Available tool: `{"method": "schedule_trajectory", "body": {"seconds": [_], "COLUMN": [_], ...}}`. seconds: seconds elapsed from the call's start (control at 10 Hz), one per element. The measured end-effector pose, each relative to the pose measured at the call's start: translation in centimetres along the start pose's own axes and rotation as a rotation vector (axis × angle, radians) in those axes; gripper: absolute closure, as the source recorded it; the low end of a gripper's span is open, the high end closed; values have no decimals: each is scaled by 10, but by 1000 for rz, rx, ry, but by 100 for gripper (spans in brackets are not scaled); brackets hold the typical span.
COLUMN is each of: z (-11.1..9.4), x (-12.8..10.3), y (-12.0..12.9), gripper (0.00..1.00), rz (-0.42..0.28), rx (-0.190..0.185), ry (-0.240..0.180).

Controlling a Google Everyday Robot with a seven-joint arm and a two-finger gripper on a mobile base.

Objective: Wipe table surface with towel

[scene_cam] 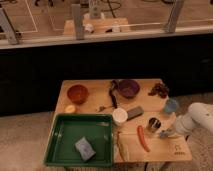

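Observation:
The table surface [100,86] is a light tan wooden top covered with dishes. My white arm reaches in from the right, and the gripper [164,133] is low over the table's front right part, just right of a metal cup [153,124]. A small grey-blue patch [161,135] at the gripper's tip may be the towel; I cannot tell it apart from the gripper.
A green tray [60,145] at front left holds a flat blue-grey pad [85,148]. Also on the table are an orange bowl [77,93], a purple bowl [128,88], a white cup [120,116], a blue cup [171,106], a red-orange vegetable [143,138] and dark grapes [159,90].

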Motion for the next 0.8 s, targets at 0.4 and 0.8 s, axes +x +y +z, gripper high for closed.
{"method": "schedule_trajectory", "body": {"seconds": [0.4, 0.8], "z": [3, 2], "x": [-45, -54], "y": [10, 42], "gripper": [91, 91], "rz": [-104, -137], "rx": [-7, -45], "ry": [-12, -6]}}
